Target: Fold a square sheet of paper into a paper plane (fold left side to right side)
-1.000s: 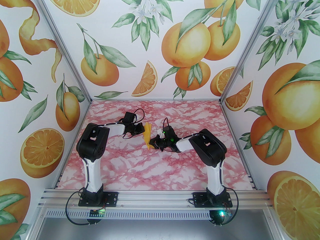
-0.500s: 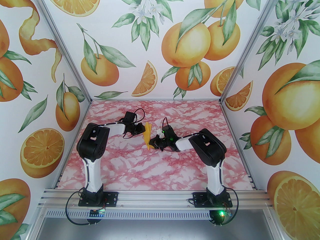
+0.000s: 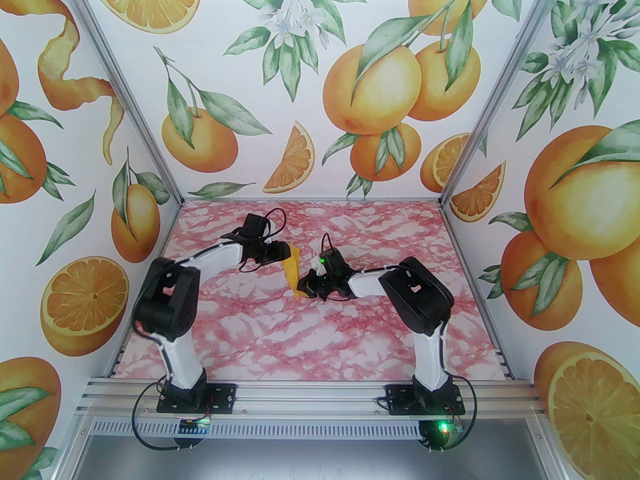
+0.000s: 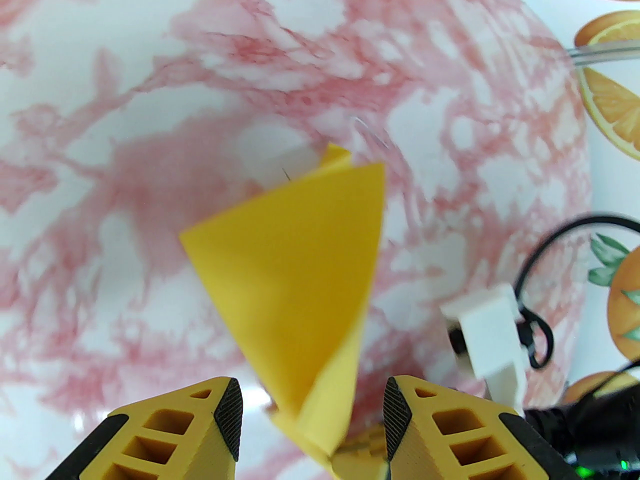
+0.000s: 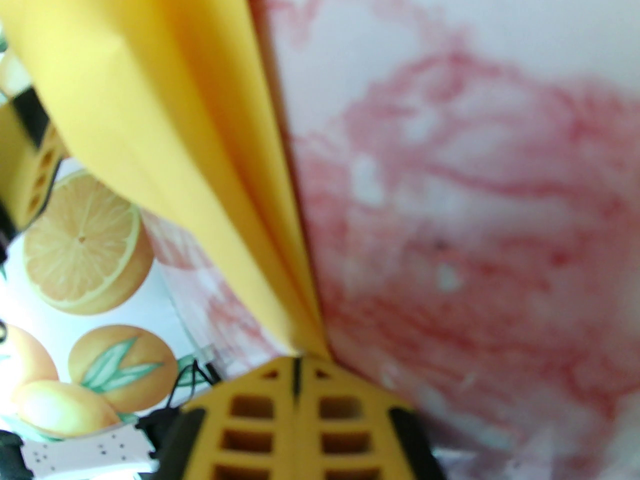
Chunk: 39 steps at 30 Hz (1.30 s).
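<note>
The left arm point(image 3: 167, 298) is raised from its base, bent at the elbow, and reached forward and rightwards over the middle of the table. The left gripper point(image 3: 283, 254) is turned toward the yellow paper point(image 3: 293, 274). In the left wrist view its fingers point(image 4: 227, 413) are held well apart, with the lower tip of the yellow paper point(image 4: 295, 258) lying in the gap between them; no pad is seen pressing on it.

The paper is held up off the surface at the table's centre, between the two grippers, as a folded wedge with its layers fanning apart.

The right gripper point(image 3: 303, 287) is clenched on the paper's near end. In the right wrist view the fingers point(image 5: 270, 393) are pressed together, with the folded layers point(image 5: 150, 93) pinched at their tips. The right arm point(image 3: 415, 298) is bent low and reached leftwards.

The table point(image 3: 320, 348) is covered in pink-and-white marbling. The walls point(image 3: 225, 178) are printed with oranges, leaves and blossoms.
</note>
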{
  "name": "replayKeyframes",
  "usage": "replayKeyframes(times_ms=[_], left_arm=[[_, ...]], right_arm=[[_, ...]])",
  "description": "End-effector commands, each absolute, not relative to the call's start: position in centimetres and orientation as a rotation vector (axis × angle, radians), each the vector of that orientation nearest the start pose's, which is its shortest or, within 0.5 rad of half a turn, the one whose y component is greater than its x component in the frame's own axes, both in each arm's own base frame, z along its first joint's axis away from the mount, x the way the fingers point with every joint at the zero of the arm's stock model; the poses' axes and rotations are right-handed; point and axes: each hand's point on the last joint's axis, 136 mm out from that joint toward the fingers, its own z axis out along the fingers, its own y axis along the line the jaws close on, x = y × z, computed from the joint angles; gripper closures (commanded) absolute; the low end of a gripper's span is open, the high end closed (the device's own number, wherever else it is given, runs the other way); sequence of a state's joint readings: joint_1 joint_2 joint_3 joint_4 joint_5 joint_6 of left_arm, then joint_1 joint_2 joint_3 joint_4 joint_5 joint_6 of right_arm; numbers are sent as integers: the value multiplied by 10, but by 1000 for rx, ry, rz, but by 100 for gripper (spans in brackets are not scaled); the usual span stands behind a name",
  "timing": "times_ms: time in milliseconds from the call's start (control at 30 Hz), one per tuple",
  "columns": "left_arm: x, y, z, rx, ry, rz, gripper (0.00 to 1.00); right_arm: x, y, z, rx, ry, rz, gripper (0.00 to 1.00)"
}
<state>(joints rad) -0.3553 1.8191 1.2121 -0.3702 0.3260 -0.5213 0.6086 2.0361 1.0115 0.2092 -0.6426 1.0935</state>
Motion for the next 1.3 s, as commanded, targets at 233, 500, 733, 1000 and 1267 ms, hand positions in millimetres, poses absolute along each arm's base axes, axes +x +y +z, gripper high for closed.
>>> replayKeyframes(times_ms=[233,500,733,1000,1267], left_arm=[[379,-243,68,-21,2682,-877,85],[397,-239,35,-23,2720,-791,85],[411,-235,30,-28,2710,-766,85],[418,-229,19,-26,2733,-736,85],[410,-224,-3,-37,2794,-690,86]], right_arm=[[309,329,-16,415,2880,1237,100],[306,329,-17,412,2884,1238,100],[304,330,-19,408,2892,1242,100],[303,330,-21,408,2898,1240,100],[313,339,2,319,2846,1288,100]])
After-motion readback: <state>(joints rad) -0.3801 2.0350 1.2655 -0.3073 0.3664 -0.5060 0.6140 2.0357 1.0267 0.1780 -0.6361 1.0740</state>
